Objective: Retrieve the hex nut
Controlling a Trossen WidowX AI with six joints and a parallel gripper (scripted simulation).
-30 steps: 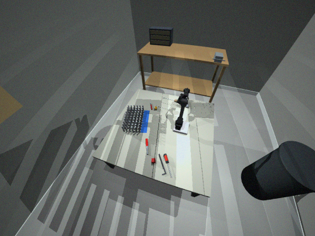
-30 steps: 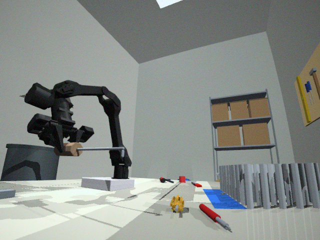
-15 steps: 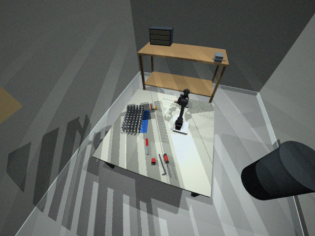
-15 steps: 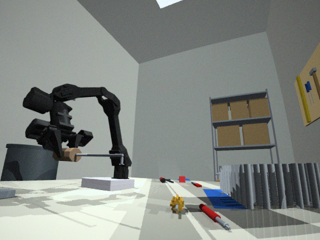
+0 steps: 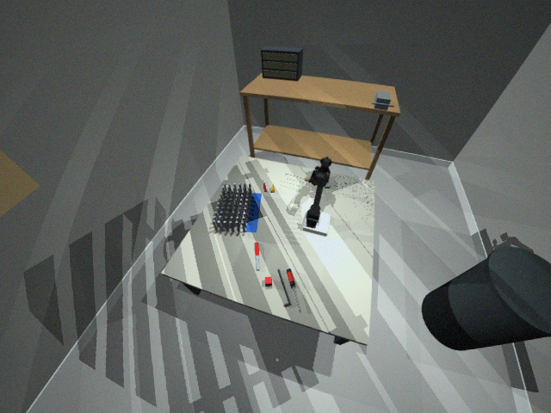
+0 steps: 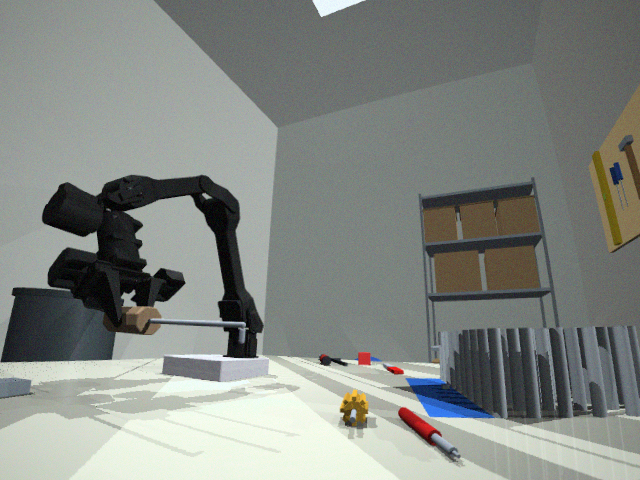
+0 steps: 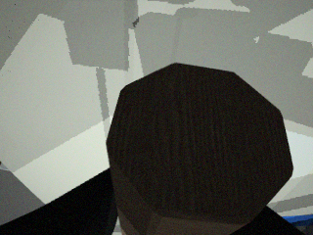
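End effector [image 6: 126,305] clamps hook tool [image 6: 135,319] aloft, well apart from spacers [image 6: 537,369].
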